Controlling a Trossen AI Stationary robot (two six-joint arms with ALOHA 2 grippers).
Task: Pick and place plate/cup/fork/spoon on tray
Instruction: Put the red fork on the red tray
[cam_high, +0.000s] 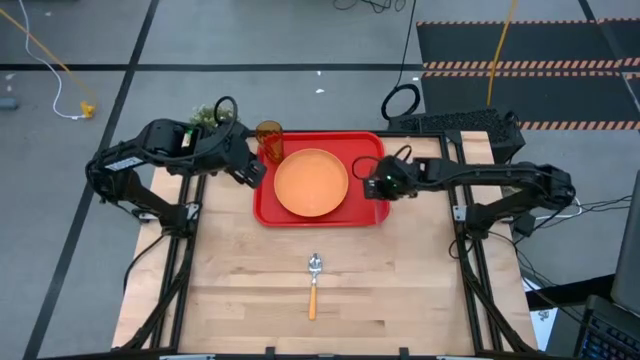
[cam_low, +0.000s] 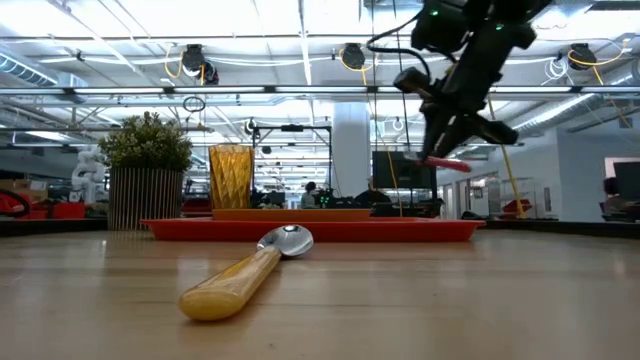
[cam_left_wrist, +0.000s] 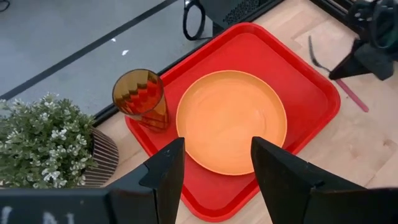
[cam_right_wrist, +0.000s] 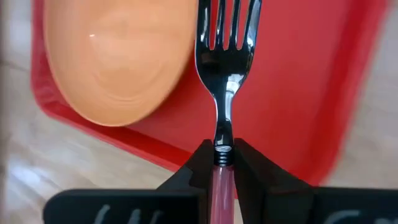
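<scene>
The red tray lies at the table's far middle. The orange plate rests on it, and the amber cup stands upright on its far left corner. My right gripper is shut on the fork above the tray's right part. My left gripper is open and empty at the tray's left edge, near the cup. The spoon lies flat on the bare table nearer the front, with its bowl toward the tray. My right gripper pinches the fork's red-pink handle between its two fingers, right where the handle meets the metal neck. The silver tines stick out beyond the fingertips over the tray. In the low view the fork hangs lifted clear above the tray.
A potted green plant stands on the table's far left, just left of the cup. A black device sits at the far right corner. Bare wood surrounds the spoon toward the near edge.
</scene>
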